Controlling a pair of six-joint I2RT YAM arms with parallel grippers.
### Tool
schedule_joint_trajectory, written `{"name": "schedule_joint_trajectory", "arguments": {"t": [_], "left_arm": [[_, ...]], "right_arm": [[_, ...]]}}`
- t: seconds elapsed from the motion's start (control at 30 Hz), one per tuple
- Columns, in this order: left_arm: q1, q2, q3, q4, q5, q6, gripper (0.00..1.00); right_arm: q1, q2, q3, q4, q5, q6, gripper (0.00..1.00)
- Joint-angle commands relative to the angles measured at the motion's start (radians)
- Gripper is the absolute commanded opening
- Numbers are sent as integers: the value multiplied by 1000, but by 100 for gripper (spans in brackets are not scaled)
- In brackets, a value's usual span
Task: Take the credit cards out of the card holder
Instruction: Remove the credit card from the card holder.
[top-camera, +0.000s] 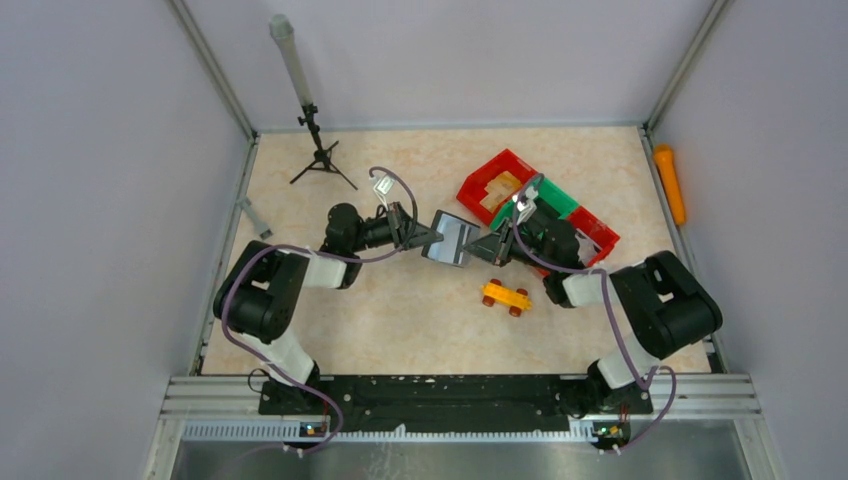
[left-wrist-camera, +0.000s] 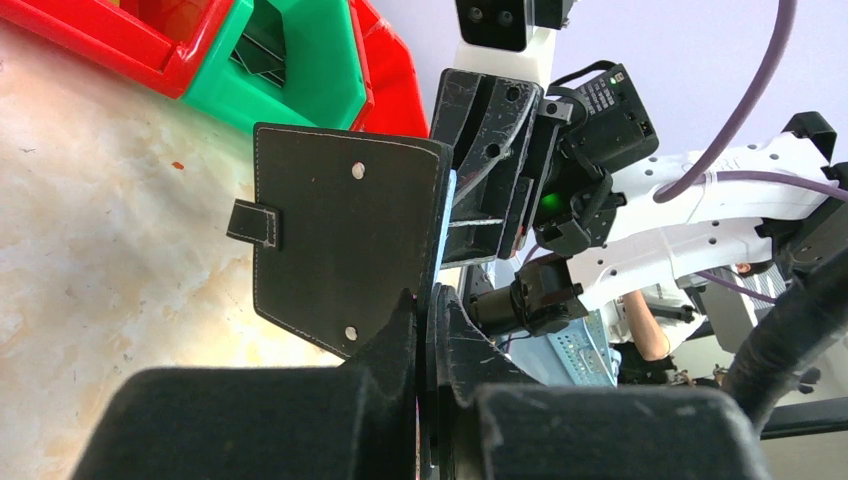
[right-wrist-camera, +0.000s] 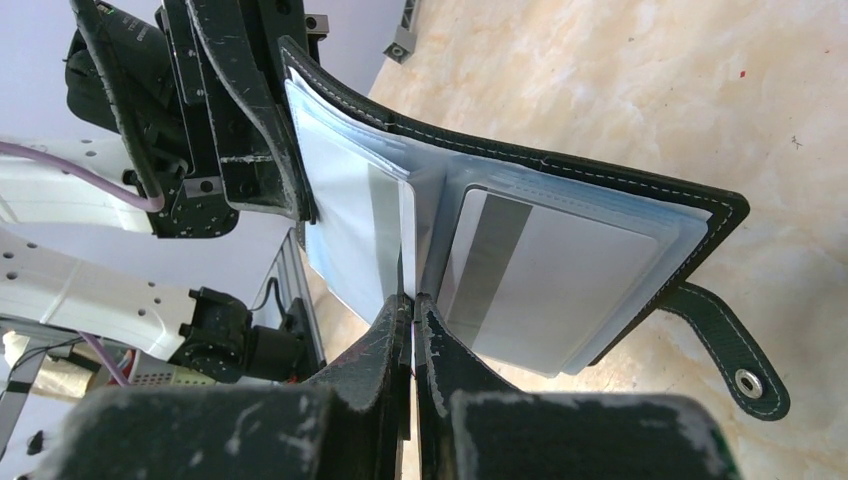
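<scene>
Closest in, my left gripper clamps the card holder, spread open in mid-air; my right gripper pinches a clear inner sleeve. Pulling might tear that sleeve instead of freeing a card.

A lab: grey-walled test table with tripod.

The table is carrying red and green bins at two o'clock, a toy car centrally, a tripod at eleven.
</scene>
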Motion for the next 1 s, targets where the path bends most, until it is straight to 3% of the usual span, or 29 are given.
{"name": "schedule_joint_trajectory", "arguments": {"t": [0.0,0.2,0.23,0.27,0.33,0.47,0.57,0.97], "left_arm": [[-4,-42,7,35,5,24,0],[-6,-70,14,-69,-18,91,1],[-9,-77,18,-101,-27,112,16],[-14,-84,19,-122,-35,130,24],[-26,-99,23,-169,-51,172,32],[-29,-111,35,-250,-76,211,24],[-29,-113,42,-295,-92,232,2],[-28,-119,42,-270,-72,216,0]], "right_arm": [[-10,-37,27,10,25,-30,0],[-11,-47,20,26,20,-30,0],[-11,-47,20,29,15,-30,0],[-10,-46,22,34,8,-29,0],[-11,-41,19,55,-4,-24,0],[-11,-34,19,77,-16,-12,0],[-11,-37,19,71,-12,-12,0],[-34,-54,22,-65,72,-49,0]]}}
